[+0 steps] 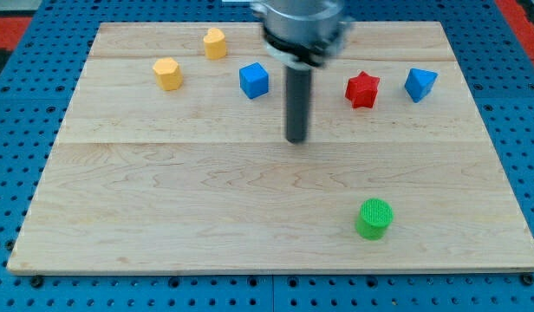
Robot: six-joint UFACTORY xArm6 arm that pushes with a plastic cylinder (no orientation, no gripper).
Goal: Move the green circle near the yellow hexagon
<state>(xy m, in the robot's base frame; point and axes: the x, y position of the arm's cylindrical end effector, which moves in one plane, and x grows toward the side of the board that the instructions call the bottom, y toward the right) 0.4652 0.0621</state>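
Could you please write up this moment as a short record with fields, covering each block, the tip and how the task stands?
board: wooden board on a blue pegboard
green circle: near the view's bottom right, alone
yellow hexagon: upper left
second yellow block: above and right of the hexagon, shape unclear
blue cube: upper middle
red star: upper right
blue block: right of the star, looks wedge-like
my tip: mid-board, touching no block, up and left of the green circle
task state: green circle far from the hexagon
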